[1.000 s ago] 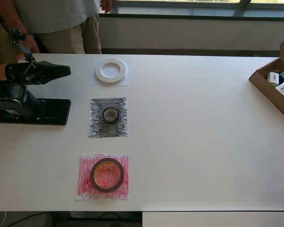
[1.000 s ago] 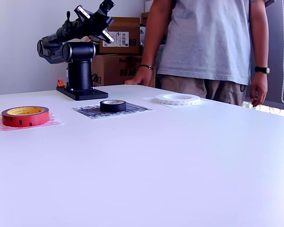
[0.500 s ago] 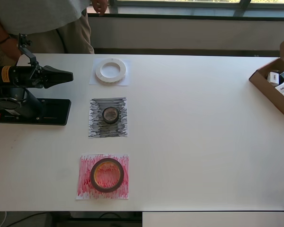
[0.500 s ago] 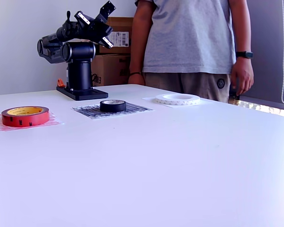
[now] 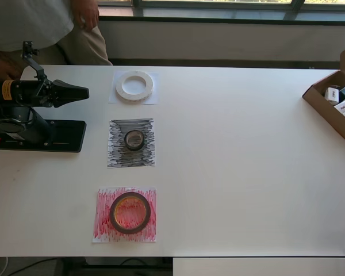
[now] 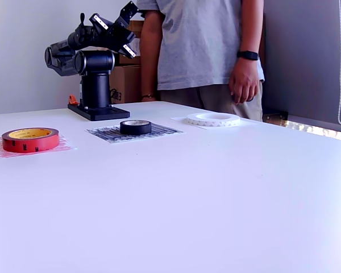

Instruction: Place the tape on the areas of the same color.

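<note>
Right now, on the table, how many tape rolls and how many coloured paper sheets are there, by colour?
White: 1 white roll, 1 white sheet
Black-grey: 1 black-grey roll, 1 black-grey sheet
Red: 1 red roll, 1 red sheet
Total: 3 rolls, 3 sheets, 6 things; each roll lies on its matching sheet.

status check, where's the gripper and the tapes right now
Gripper raised over its base, holding nothing. White tape, black tape, red tape each on its matching sheet. Nothing in the way.
</note>
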